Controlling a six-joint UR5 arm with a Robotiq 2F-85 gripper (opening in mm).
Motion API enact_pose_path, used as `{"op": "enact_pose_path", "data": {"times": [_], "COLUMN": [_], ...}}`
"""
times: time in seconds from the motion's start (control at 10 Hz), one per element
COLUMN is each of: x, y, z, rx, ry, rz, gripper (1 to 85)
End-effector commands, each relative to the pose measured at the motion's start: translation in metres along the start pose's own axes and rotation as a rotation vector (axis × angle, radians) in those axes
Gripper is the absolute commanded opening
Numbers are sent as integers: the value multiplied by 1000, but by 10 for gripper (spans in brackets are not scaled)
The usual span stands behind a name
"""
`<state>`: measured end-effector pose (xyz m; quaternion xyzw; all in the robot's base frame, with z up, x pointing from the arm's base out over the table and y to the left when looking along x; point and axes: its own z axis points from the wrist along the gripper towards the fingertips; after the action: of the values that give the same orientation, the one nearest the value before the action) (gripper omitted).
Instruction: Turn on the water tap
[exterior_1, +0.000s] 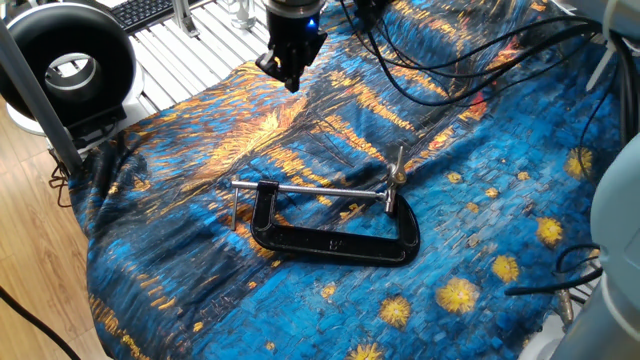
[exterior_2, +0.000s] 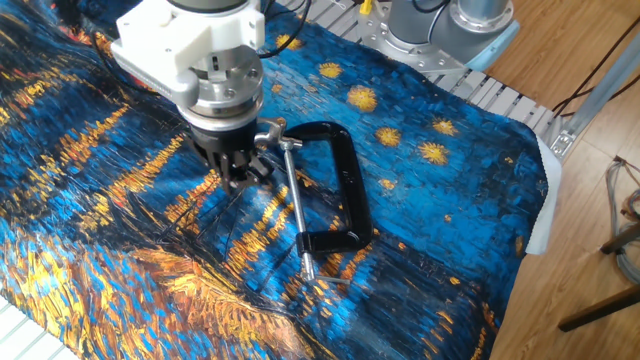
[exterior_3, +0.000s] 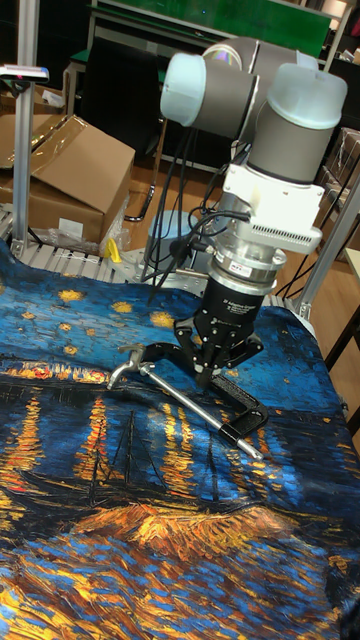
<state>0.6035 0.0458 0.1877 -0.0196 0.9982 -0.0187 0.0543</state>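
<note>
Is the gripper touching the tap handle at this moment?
No. In one fixed view the gripper hangs over the blue cloth, well apart from the tap handle at the end of the clamp's screw.

- the gripper (exterior_1: 288, 76) is cut off above the fingers by one fixed view's top edge
- it hides part of the water tap (exterior_2: 272, 133) in the other fixed view
- the fingers are closed together
</note>
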Motion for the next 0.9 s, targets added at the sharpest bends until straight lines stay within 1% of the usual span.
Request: {"op": "enact_pose_path", "data": {"times": [0.0,0.1,0.2,0.3,0.4,0.5,0.6,0.7,0.8], "x": [-10,-10,-7,6,20,38,56,74,86], "y": [-1,-5,-23,-45,-67,-91,-104,-115,-119], "z": [-1,-1,-1,3,4,3,2,2,4], "rx": [2,19,21,-10,-14,-7,-24,-37,-53], "ry": [-36,-37,-27,-36,-45,-51,-57,-74,-89], "rz": [44,37,1,-20,-33,-45,-35,-25,-5], "gripper": [10,10,10,10,10,10,10,10,10]}}
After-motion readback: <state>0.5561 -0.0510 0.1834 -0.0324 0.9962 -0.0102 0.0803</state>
